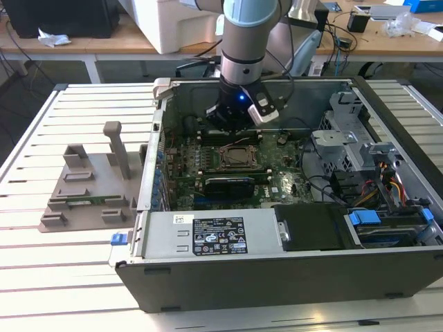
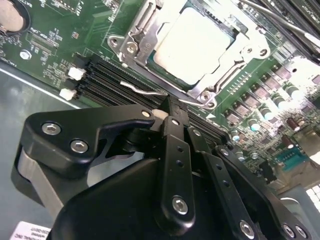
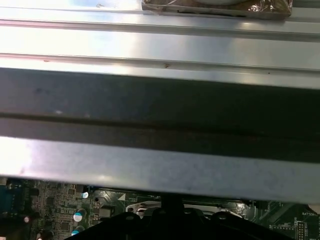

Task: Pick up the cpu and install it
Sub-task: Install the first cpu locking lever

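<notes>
CPU (image 2: 192, 45) is already lying in its socket on the motherboard (image 2: 60, 40), its pale metal top visible in the second wrist view, with the metal socket frame (image 2: 140, 42) folded down over its edges. Going from the exterior view's left, the grey plastic holder block (image 1: 90, 183) stands on the slatted tabletop (image 1: 41, 138) just beside the open computer case (image 1: 291, 277), well apart from the work. Then, in the middle of the case, the gripper (image 1: 232, 119) hangs low above the board near the socket; in the second wrist view its fingers (image 2: 172, 165) look pressed together, pinching nothing. I judge three risks. If the chip is not seated flat and square, any push could bend the socket contacts below. The frame and its thin lever (image 2: 142, 90) lie close to the fingertips, so a small sideways move could catch them and drag the chip. The memory slots (image 2: 107, 82) are also very near. Further to the exterior view's right, the cables (image 1: 387, 183) and drive cage (image 1: 346, 138) are apart and seem less of a danger.
</notes>
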You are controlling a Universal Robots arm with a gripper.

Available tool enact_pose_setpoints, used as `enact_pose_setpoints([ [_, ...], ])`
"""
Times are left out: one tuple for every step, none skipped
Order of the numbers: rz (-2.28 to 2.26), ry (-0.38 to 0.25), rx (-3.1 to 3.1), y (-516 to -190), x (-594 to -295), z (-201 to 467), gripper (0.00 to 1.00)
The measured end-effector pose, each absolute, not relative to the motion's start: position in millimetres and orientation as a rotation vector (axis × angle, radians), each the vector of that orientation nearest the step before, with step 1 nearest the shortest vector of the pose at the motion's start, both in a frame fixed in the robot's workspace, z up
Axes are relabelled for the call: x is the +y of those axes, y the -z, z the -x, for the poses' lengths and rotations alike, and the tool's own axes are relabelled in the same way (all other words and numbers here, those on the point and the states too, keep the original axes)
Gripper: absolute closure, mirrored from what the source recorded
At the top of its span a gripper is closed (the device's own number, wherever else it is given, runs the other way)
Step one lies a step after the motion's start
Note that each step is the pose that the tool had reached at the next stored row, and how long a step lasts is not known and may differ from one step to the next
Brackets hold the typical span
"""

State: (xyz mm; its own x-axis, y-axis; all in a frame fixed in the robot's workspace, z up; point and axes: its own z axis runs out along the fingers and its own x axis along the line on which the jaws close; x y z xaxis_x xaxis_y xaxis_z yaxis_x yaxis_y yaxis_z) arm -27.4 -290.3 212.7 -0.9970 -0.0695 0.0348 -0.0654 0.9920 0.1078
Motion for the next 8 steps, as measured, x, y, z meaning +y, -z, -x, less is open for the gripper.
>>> enact_pose_setpoints([
  [-0.105,0.166,-3.096,-211.8,-290.3,25.4,0.89],
  [-0.105,0.166,-3.096,-211.4,-290.3,24.3,0.89],
  [-0.105,0.166,-3.096,-211.1,-290.3,23.2,0.89],
  [-0.105,0.166,-3.096,-210.6,-290.3,21.7,0.89],
  [-0.105,0.166,-3.095,-210.2,-290.3,20.5,0.89],
  [-0.105,0.166,-3.095,-209.9,-290.3,19.3,0.89],
  [-0.105,0.166,-3.095,-209.5,-290.3,18.2,0.89],
  [-0.105,0.166,-3.095,-209.0,-290.3,16.8,0.89],
])
